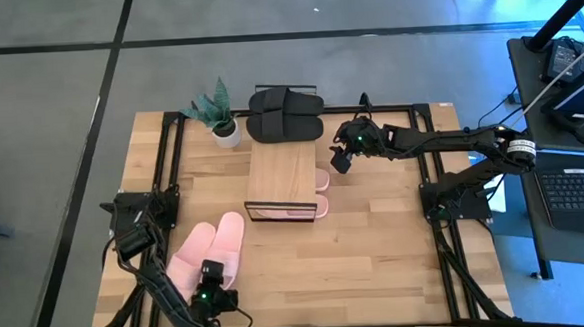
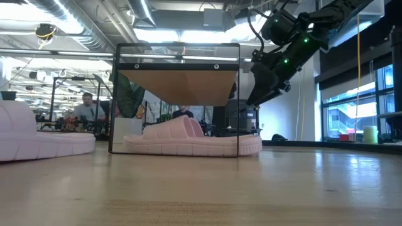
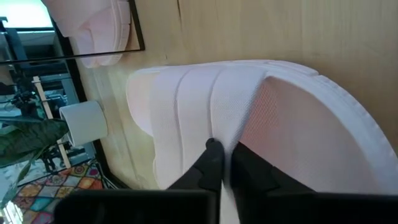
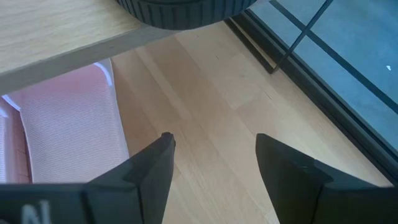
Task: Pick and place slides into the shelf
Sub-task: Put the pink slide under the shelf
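Clamping the strap of a pink slide [image 3: 249,118] between its clenched fingers, the left gripper [image 1: 212,288] is seen at the near left of the table [image 1: 378,269], with a second pink slide [image 1: 193,253] lying just beside the gripped one; the strap is likely chosen because it gives a thin edge for the jaws to pinch. The shelf [image 1: 284,172] stands mid-table, and a pink pair [image 2: 191,139] is already tucked under its wood top, both heels poking out on the right side. A black pair of slides [image 1: 285,114] rests on top of the shelf at its far end, beside a small potted plant [image 1: 222,117]. The right gripper [image 1: 343,158] is held just right of the shelf, above the table, jaws spread and empty, probably kept clear after placing. Gripping the slide by its strap is judged the step in hand.
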{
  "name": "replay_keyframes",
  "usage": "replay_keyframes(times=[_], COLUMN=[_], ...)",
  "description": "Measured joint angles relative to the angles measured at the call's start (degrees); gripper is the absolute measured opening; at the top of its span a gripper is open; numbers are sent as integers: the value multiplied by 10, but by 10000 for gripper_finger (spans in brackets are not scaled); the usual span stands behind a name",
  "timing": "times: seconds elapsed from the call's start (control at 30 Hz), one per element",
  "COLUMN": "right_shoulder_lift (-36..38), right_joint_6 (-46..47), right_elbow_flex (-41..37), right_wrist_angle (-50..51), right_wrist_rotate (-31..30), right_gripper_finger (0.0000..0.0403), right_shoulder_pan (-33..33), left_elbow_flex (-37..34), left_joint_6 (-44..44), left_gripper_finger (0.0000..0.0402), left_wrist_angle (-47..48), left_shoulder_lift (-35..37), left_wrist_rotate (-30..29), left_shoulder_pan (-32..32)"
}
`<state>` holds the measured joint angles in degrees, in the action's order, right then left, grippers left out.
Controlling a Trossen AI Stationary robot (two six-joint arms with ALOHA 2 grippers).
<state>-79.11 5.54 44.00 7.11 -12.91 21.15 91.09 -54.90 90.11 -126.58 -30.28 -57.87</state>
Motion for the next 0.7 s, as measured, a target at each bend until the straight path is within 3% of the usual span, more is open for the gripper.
replay_keyframes(times=[0.3,0.7], right_shoulder_lift=[0,0], right_joint_6=[37,124], right_elbow_flex=[0,0], right_wrist_angle=[0,0], right_wrist_rotate=[2,120], right_gripper_finger=[225,225], right_shoulder_pan=[0,0], left_elbow_flex=[15,162], left_joint_6=[-12,26], left_gripper_finger=[5,2], left_wrist_angle=[1,-1], left_shoulder_lift=[0,36], left_wrist_rotate=[-1,-17], left_shoulder_pan=[1,6])
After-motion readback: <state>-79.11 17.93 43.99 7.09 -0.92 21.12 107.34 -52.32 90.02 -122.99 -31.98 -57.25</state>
